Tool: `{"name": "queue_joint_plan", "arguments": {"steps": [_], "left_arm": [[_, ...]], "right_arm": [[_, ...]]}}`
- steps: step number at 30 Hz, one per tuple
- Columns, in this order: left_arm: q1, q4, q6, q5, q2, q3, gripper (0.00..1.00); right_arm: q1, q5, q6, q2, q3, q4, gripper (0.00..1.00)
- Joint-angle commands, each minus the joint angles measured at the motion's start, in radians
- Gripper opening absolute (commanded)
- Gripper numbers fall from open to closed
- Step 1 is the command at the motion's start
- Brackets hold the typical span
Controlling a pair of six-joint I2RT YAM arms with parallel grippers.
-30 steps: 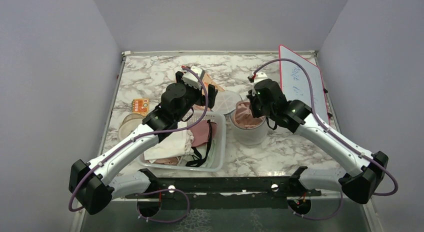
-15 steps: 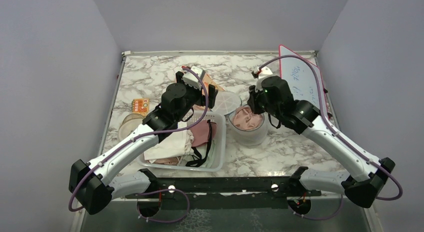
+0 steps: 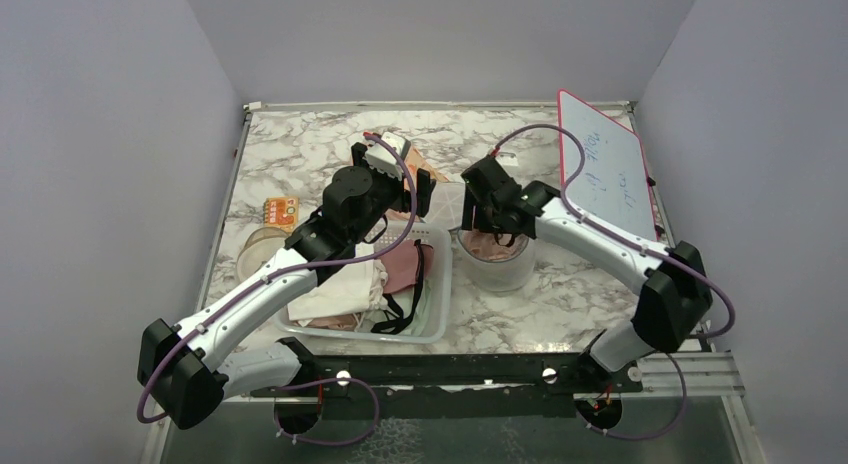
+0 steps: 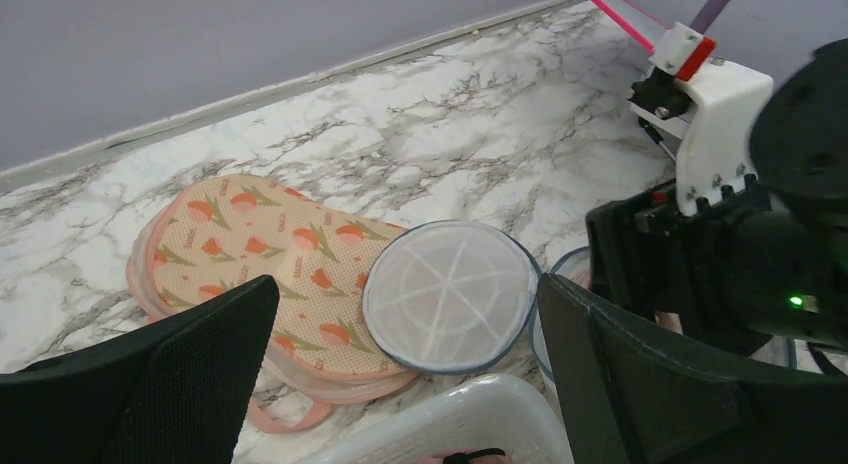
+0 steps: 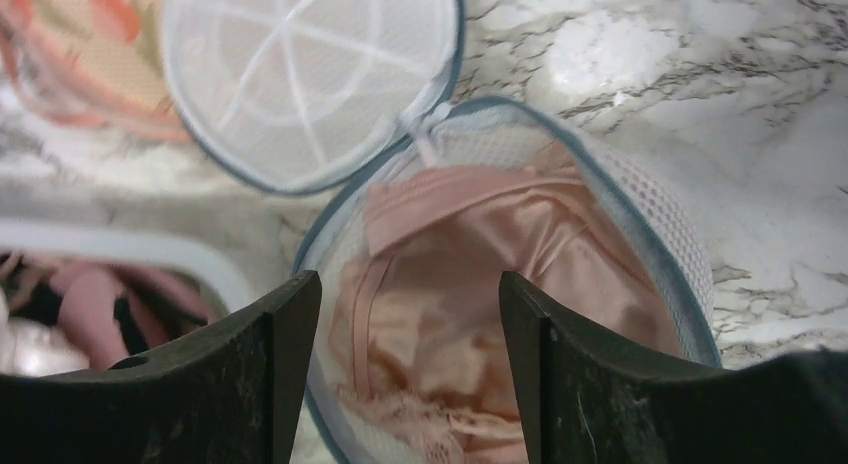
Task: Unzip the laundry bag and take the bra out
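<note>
The laundry bag [image 3: 500,274], a white mesh cylinder with grey-blue piping, stands upright right of the basket. Its mouth [image 5: 640,234] gapes and its round lid [image 5: 300,74] lies flipped back on the table to the left. Inside lies the bra [image 5: 470,274], salmon-pink satin with a thin strap and a lace edge. My right gripper [image 5: 405,294] hangs just above that mouth, open, with the fabric below its fingers and nothing between them. My left gripper [image 4: 405,294] is wide open above the basket's far rim, facing the lid [image 4: 448,294].
A white plastic basket [image 3: 440,284] with several garments sits in front of the left arm. A flat peach mesh bag with a flower print [image 4: 260,254] lies left of the lid. A red-framed whiteboard [image 3: 605,164] leans at the right. An orange item [image 3: 281,211] and a round container [image 3: 260,249] sit at the left.
My right gripper was shut and has opened. It moved down and slightly left over the bag's mouth. The left arm has not moved.
</note>
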Motion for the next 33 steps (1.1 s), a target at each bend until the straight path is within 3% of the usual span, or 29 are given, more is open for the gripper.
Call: {"name": "queue_joint_plan", "arguments": {"steps": [1,10,22,29,32,33], "left_arm": [[-0.003,0.007,-0.001,0.008,-0.021,0.014,0.99],[-0.003,0.005,0.004,0.004,-0.022,0.014,0.99],[-0.003,0.006,0.003,0.009,-0.018,0.015,0.99],[-0.003,0.006,0.004,0.009,-0.016,0.015,0.99],[-0.003,0.006,0.000,0.016,-0.015,0.017,0.99],[-0.003,0.006,-0.001,0.018,-0.014,0.017,0.99]], "right_arm": [[0.005,0.243,0.293,0.138,0.152,-0.204,0.66],[0.018,0.355,0.361,0.263,0.269,-0.333,0.67],[0.031,0.273,0.327,0.322,0.220,-0.184,0.65],[0.031,0.290,0.381,0.250,0.164,-0.171,0.52],[0.031,0.294,0.390,0.189,0.124,-0.153,0.23],[0.031,0.292,0.392,0.169,0.113,-0.145,0.20]]}}
